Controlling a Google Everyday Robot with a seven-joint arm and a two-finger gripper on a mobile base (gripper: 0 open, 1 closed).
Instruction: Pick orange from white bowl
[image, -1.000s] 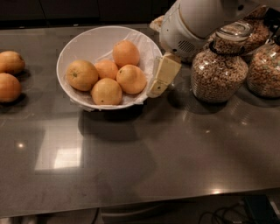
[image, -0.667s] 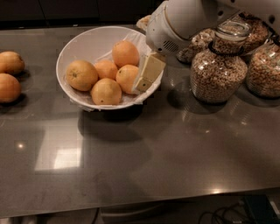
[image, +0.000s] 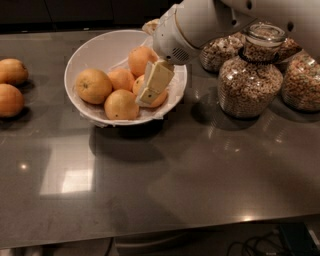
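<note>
The white bowl (image: 102, 47) stands on the dark counter at the back left of centre, with several fruits in it. The orange (image: 93, 86), the largest and palest, with a dark stem dot, lies at the bowl's left side. Smaller, deeper-orange fruits lie beside it (image: 121, 104) and behind it (image: 141, 59). My gripper (image: 146, 97) hangs from the white arm over the bowl's right half. It points down and to the left in front of a smaller fruit, right of the orange and apart from it.
Two loose oranges (image: 11, 71) (image: 9, 100) lie on the counter at the far left. Glass cereal jars (image: 250, 77) (image: 302, 82) (image: 220, 50) stand to the right of the bowl. The counter's front edge (image: 160, 235) runs along the bottom.
My gripper and arm have moved left, from outside the bowl's right rim to over the fruits in its right half. The fruits have not moved.
</note>
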